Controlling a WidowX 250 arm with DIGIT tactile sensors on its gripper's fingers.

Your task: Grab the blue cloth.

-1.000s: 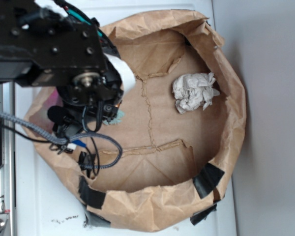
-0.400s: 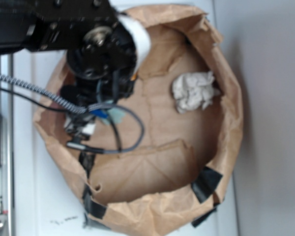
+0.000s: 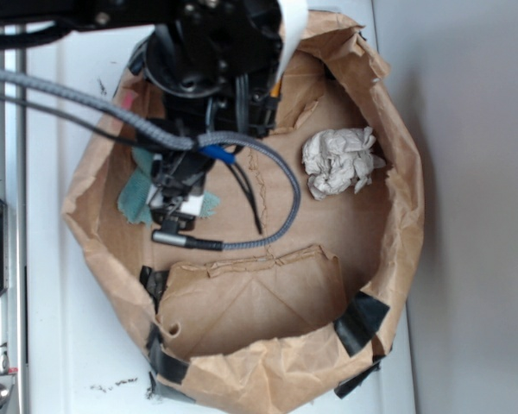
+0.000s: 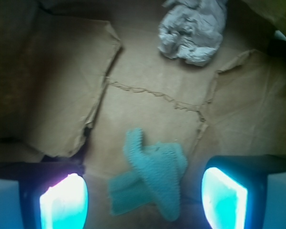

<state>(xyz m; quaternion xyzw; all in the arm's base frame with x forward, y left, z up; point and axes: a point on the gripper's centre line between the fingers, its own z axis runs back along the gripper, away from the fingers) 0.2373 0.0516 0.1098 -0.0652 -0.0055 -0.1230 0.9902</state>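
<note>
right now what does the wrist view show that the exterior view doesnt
Only the wrist view shows the gripper open, its jaws on either side of the blue cloth and clear of it, with the cloth seen whole.

Only the exterior view shows the full paper bag rim, the black tape patches, the grey cable and the white surface underneath. There the arm hides much of the cloth.

Both show the cloth, the crumpled paper ball and the torn brown bag floor.

You have bare bag floor (image 4: 148, 114) mid-frame; paper ball (image 4: 193, 28) obstructs upper right, torn flap (image 4: 52, 81) rises at left.
</note>
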